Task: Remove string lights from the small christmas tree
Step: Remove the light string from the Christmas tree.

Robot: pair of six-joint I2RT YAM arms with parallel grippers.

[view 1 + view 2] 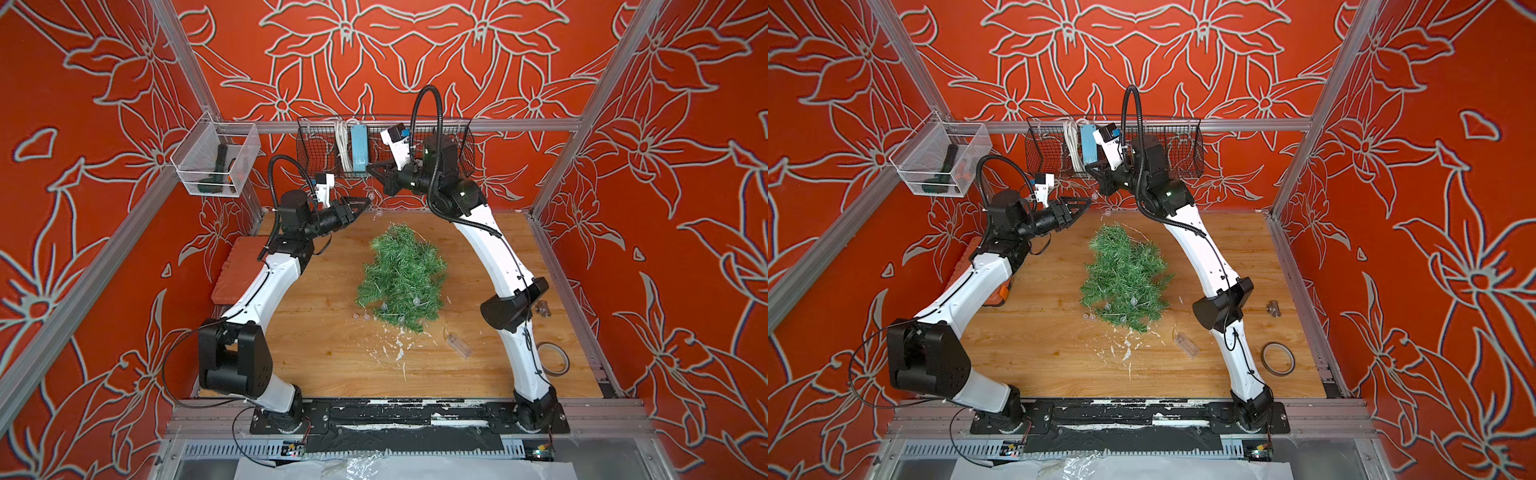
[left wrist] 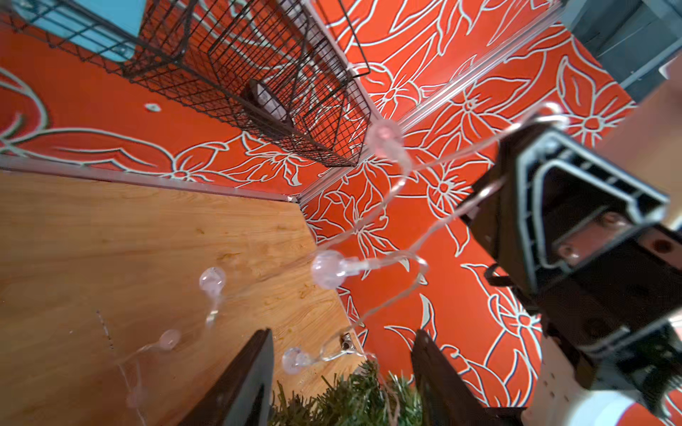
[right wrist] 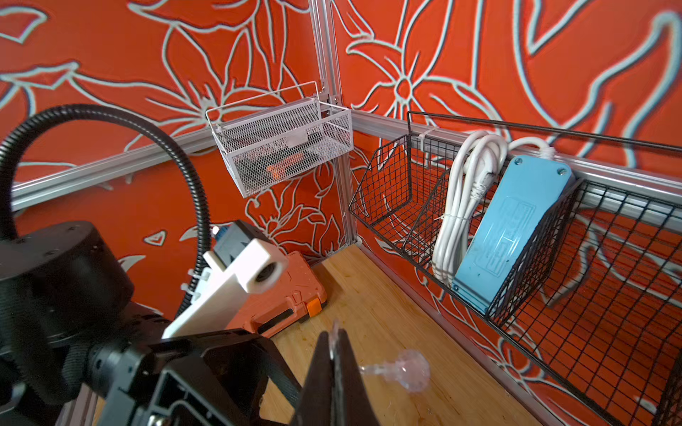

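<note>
In both top views the tree (image 1: 401, 274) is seen lying flat in the middle of the table (image 1: 324, 357), tip far, base near. The string lights (image 1: 415, 299) are draped over its near part, and their battery box (image 1: 459, 347) lies just near-right of the base. Both grippers are held beyond the tip, the left gripper (image 1: 368, 200) at its far left and the right gripper (image 1: 374, 178) just above that, in front of the black basket (image 1: 316, 153).

In the left wrist view the left gripper's fingers (image 2: 251, 376) are seen parted with nothing gripped. The tree tip lies below between them, and the strand is looped up to the right gripper.

In the right wrist view the right gripper is seen clamped on the wire, a bulb just beside its tips. The strand is judged to run far-to-near along the tree, so the left gripper is the nearer one for a lower hold. Needles may snag the wire, and the basket crowds any further lift
</note>
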